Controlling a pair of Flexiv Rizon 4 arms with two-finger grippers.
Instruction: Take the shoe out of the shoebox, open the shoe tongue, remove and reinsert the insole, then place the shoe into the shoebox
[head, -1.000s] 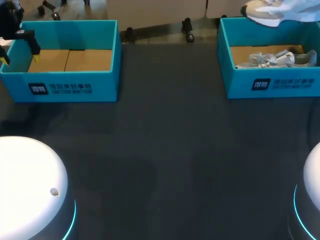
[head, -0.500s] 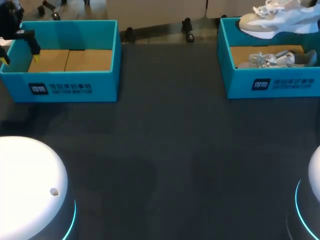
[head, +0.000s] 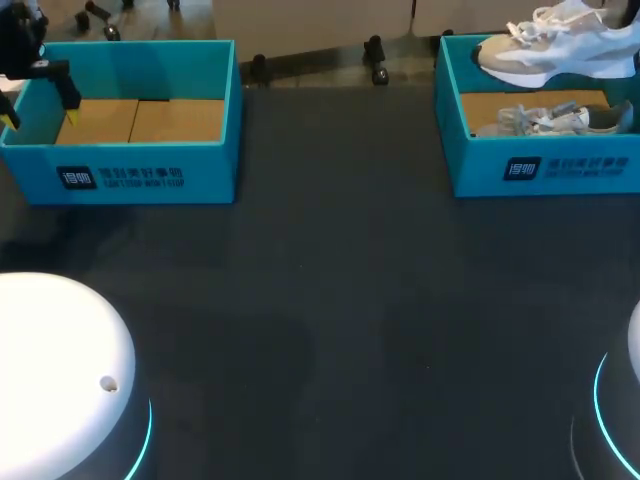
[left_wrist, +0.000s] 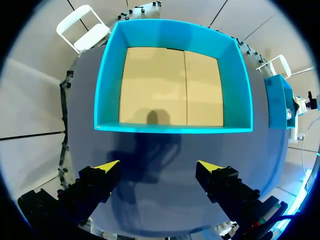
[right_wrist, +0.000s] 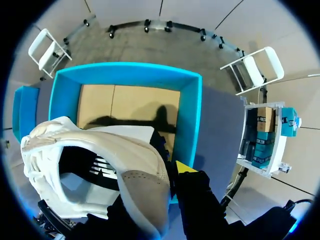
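Observation:
A white and beige shoe hangs in the air over the right teal shoebox. The right wrist view shows my right gripper shut on the heel collar of this shoe, with one yellow fingertip showing outside the heel and the box below it. A second pale shoe lies on its side in that box. My left gripper stands open above the near left corner of the left shoebox. Nothing is between its fingers.
The left shoebox holds only its brown cardboard floor. Dark table surface stretches between and in front of the two boxes. The white rounded arm bases sit at the near corners.
The shoe in my right gripper has come a little lower and to the left over the right box. My left arm has not moved.

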